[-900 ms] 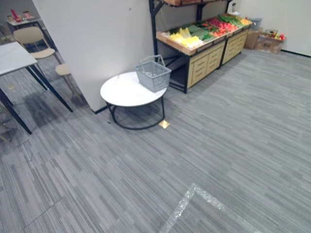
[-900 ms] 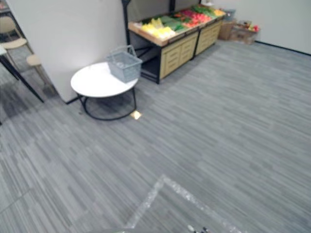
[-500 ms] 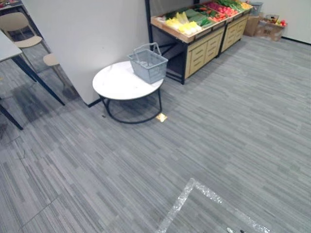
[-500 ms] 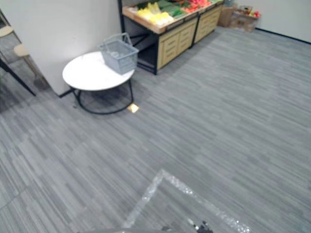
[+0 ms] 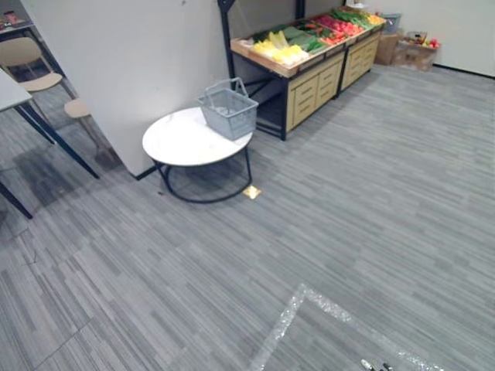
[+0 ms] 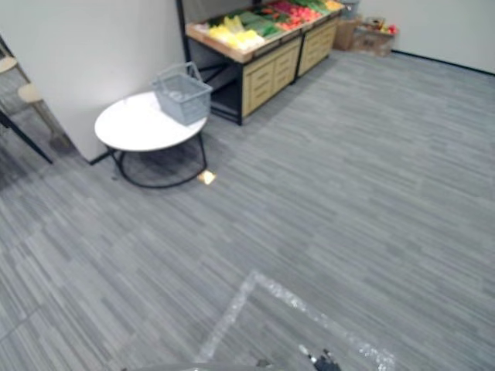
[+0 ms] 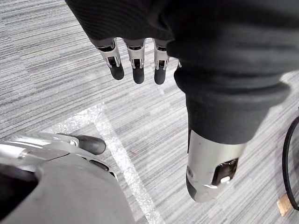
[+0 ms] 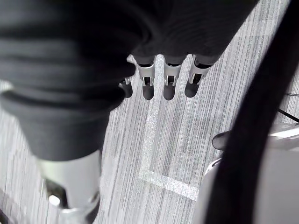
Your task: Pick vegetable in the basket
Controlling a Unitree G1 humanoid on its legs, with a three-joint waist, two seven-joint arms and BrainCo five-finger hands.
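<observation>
The grey striped floor (image 5: pixel 371 201) lies open between me and the round white table (image 5: pixel 182 141), which I take as my mark. Behind the table rises a pale partition wall (image 5: pixel 131 54). Just past the table, on its far side, is the wooden produce stand (image 5: pixel 313 77), low enough, I judge, to reach from above. The grey wire basket (image 5: pixel 228 113) sits on the table's edge nearest the stand, handle raised, likely put there so a pick travels a short way. It looks empty to me. The vegetables (image 5: pixel 290 48), yellow, green and red, lie on top of the stand, well apart from me. My left hand (image 7: pixel 137 63) and right hand (image 8: pixel 168 80) hang over the floor, fingers straight and loose, holding nothing, since nothing is within reach. A small yellow scrap (image 5: pixel 251 192) lies by the table's foot.
</observation>
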